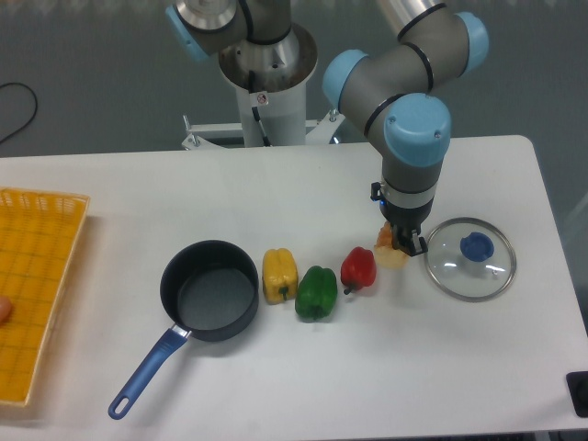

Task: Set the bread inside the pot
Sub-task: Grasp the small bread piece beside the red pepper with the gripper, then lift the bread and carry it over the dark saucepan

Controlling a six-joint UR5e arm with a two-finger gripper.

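Observation:
The bread (pixel 387 250), a small pale chunk with an orange-brown crust, is held above the white table just right of the red pepper. My gripper (pixel 405 243) points straight down and holds the bread well above the table, hiding part of it. Its fingers are closed on the bread. The pot (pixel 210 290), a round dark saucepan with a long blue handle (pixel 146 370), stands empty at the left of the pepper row, far from the gripper.
A yellow pepper (pixel 279 274), a green pepper (pixel 316 292) and a red pepper (pixel 358 267) sit in a row between pot and bread. A glass lid with a blue knob (pixel 471 258) lies right of the gripper. A yellow basket (pixel 37 276) is at the left edge.

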